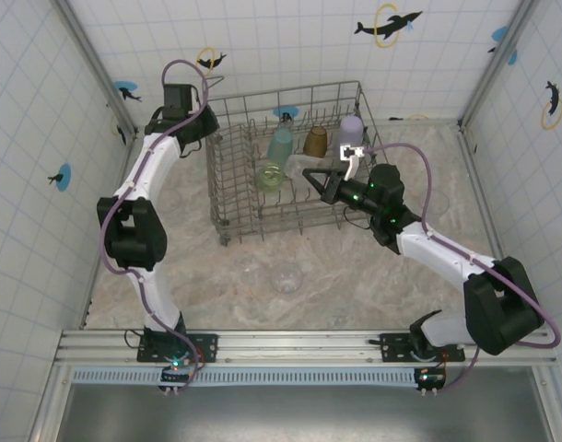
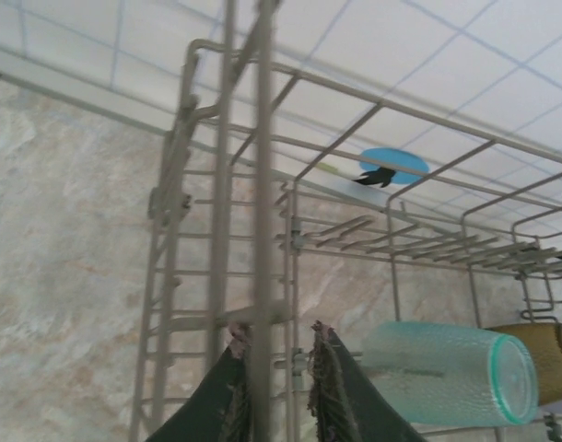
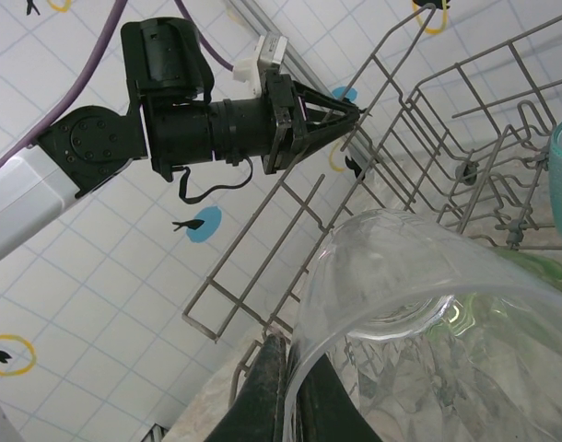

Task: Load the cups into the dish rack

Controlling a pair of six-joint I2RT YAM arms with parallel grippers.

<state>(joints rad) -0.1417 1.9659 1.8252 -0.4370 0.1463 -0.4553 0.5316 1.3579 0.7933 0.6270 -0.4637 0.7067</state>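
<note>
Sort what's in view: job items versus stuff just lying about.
Job: dish rack; teal cup; amber cup; lavender cup; green cup; clear cup in right claw; loose clear cup on table.
Just there: dolphin stickers; purple cables.

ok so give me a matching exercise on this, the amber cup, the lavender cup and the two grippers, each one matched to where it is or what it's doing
Things:
1. amber cup
2. lavender cup
3. left gripper
4. right gripper

Places or states:
a. shut on the rim of a clear cup over the dish rack
b. in the rack, between the teal cup and another cup
c. closing on a wire at the rack's far left corner
d. the cup nearest the rack's right end

Pairs: 1-b, 2-d, 3-c, 4-a
</note>
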